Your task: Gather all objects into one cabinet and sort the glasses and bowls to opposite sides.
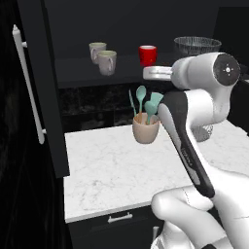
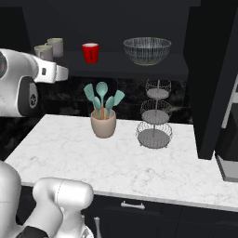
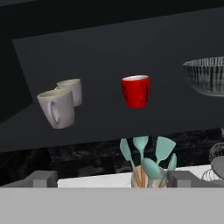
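Inside the open black cabinet, on its dark shelf (image 1: 78, 68), two pale grey-beige mugs (image 1: 97, 50) (image 1: 107, 62) stand together at the left. A red mug (image 1: 148, 55) stands near the middle and the wire-mesh bowl (image 1: 197, 45) at the right. The hand view has the pale mugs (image 3: 57, 107), the red mug (image 3: 136, 90) and the bowl (image 3: 206, 75) in the same order. My gripper (image 3: 112, 179) is open and empty, its fingertips (image 3: 41, 178) far apart. It hangs in front of the shelf, just below the red mug and apart from it.
The cabinet's left door (image 1: 46, 97) stands open with a white bar handle (image 1: 26, 87). On the marble counter (image 1: 107, 165) below are a beige utensil pot with teal spoons (image 2: 103, 122) and a tiered wire basket stand (image 2: 154, 116). A dark door (image 2: 211, 79) juts out at the right.
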You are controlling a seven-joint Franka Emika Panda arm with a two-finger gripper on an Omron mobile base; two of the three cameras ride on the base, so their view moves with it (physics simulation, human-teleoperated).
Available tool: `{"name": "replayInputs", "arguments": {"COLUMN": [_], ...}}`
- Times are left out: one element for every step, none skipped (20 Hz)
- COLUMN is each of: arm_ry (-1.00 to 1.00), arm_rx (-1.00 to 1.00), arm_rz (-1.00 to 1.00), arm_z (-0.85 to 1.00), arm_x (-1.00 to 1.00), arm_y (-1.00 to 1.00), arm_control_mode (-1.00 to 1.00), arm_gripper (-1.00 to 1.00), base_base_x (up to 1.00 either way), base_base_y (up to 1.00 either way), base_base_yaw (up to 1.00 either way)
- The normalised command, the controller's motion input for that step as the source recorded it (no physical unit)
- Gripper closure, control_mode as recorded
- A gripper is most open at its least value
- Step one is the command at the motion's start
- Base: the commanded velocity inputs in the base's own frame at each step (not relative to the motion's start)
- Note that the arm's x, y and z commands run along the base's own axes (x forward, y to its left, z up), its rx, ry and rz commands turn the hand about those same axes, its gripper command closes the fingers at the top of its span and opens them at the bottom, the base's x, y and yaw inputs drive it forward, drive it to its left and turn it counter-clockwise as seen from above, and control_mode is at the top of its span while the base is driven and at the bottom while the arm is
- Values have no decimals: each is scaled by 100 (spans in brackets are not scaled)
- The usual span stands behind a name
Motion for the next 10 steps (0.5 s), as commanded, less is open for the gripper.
{"name": "replayInputs", "arguments": {"arm_ry": [16,16,15,16,19,22,24,26,26,25], "arm_rx": [0,0,0,0,0,0,0,-5,-5,-6], "arm_rz": [0,0,0,0,0,0,0,0,0,0], "arm_z": [0,0,0,0,0,2,0,0,0,0], "arm_x": [-100,-100,-100,-100,-100,-100,-100,-100,-100,-100], "arm_y": [-80,-66,-52,-48,-42,-34,-23,0,0,0], "arm_control_mode": [-100,-100,-100,-100,-100,-100,-100,-100,-100,-100], "arm_gripper": [-100,-100,-100,-100,-100,-100,-100,-100,-100,-100], "base_base_x": [0,0,0,0,0,0,0,0,0,0], "base_base_y": [0,0,0,0,0,0,0,0,0,0], "base_base_yaw": [0,0,0,0,0,0,0,0,0,0]}}
